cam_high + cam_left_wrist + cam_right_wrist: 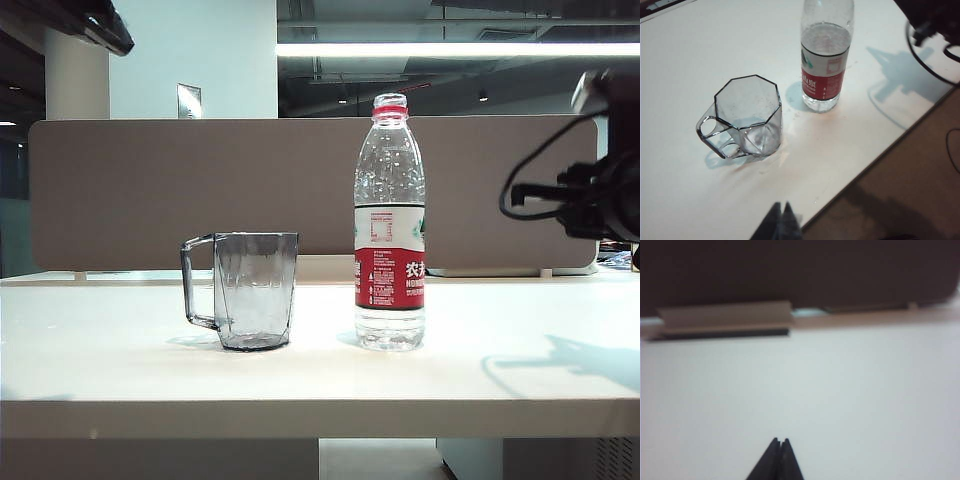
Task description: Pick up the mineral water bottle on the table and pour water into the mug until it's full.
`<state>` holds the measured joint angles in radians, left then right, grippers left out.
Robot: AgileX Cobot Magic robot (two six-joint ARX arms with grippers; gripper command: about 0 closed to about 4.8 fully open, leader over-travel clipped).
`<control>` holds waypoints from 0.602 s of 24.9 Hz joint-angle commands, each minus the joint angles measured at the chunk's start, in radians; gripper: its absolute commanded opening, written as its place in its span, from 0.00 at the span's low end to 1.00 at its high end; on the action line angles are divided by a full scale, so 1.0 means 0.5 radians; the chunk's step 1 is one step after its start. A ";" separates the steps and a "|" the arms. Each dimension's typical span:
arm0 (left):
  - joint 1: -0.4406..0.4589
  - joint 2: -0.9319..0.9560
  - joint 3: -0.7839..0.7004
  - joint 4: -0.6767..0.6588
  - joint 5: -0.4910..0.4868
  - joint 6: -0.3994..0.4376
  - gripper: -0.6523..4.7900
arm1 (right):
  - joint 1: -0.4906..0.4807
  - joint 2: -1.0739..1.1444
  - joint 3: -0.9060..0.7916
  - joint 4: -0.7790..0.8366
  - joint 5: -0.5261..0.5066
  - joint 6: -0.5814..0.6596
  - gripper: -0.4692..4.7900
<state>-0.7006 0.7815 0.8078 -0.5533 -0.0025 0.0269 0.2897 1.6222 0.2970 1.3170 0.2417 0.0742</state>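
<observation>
One empty mug (255, 290), part-full mineral water bottle (389, 225) beside, left hand (782, 207) together, right hand (780, 442) together

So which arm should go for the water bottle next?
Probably the right. Its arm is beside the mineral water bottle, on the side away from the mug. Both the right gripper and left gripper have shut jaws, holding nothing.

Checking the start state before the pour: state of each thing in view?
mineral water bottle: upright on the table, cap off, partly full, not held.
mug: upright, empty, left of the bottle, apart from it.
left gripper: shut, holds nothing, hangs above the table's front edge near the mug.
right gripper: shut, holds nothing, over bare table.
</observation>
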 commanded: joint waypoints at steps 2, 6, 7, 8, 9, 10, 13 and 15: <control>0.002 -0.001 0.005 0.031 0.006 -0.002 0.11 | 0.269 -0.034 -0.143 0.187 0.029 -0.007 0.12; 0.002 -0.001 0.005 0.030 0.007 -0.002 0.11 | 0.429 -0.032 -0.148 0.185 0.029 -0.006 0.27; 0.002 -0.001 0.005 0.032 0.006 -0.002 0.11 | 0.487 -0.031 -0.147 0.185 0.029 -0.007 0.34; 0.002 -0.001 0.005 0.031 0.006 -0.002 0.11 | 0.513 -0.026 -0.147 0.185 0.029 -0.008 0.39; 0.002 0.000 0.005 0.031 0.007 -0.002 0.11 | 0.531 -0.016 -0.146 0.185 0.029 -0.007 0.44; 0.002 0.000 0.005 0.031 0.007 -0.002 0.11 | 0.542 -0.001 -0.146 0.185 0.028 -0.007 0.50; 0.002 -0.001 0.005 0.031 0.006 -0.002 0.11 | 0.544 0.083 -0.130 0.186 -0.069 -0.006 0.69; 0.002 -0.001 0.005 0.032 0.006 -0.002 0.11 | 0.544 0.150 -0.100 0.186 -0.161 -0.007 0.77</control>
<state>-0.7006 0.7822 0.8078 -0.5507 -0.0025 0.0269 0.5594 1.6875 0.2340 1.3849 0.2047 0.0711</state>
